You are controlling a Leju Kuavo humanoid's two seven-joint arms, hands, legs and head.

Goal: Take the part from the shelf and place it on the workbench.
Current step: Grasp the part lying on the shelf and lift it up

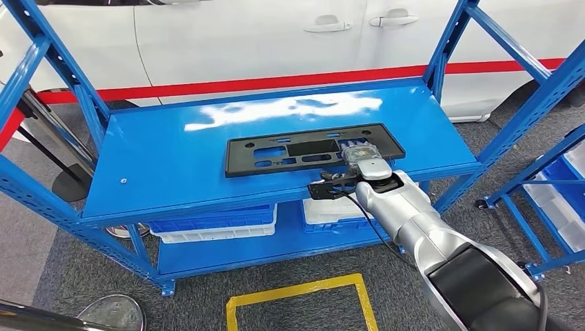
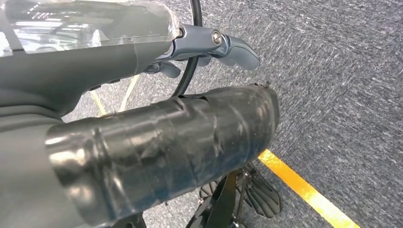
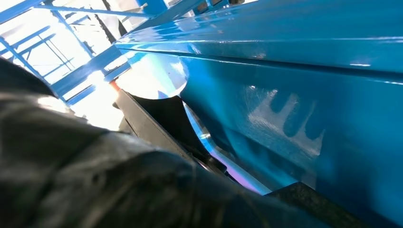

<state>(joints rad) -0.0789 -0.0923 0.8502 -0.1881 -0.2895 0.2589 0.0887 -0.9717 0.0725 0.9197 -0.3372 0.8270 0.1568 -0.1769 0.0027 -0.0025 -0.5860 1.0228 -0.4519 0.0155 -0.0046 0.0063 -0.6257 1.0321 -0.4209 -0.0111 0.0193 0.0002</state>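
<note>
Clearly the right hand [image 1: 360, 160] lies on the black panel's [image 1: 303, 149] near end; whether it grips, I cannot tell. Lifted there, the long panel could tip or scrape the shelf [image 1: 172, 148].

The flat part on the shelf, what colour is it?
Black part, clearest in the head view.

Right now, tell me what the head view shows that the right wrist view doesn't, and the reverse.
Head view alone: the whole black part lying flat on the blue shelf, the right hand over the part's right end, white bins on the lower shelf, a white car behind, yellow floor tape.

Right wrist view alone: a close look along the shelf's glossy blue edge, with the hand's reflection.

Both: the blue shelf and the black part. Whether the hand already grips it is unclear.
</note>
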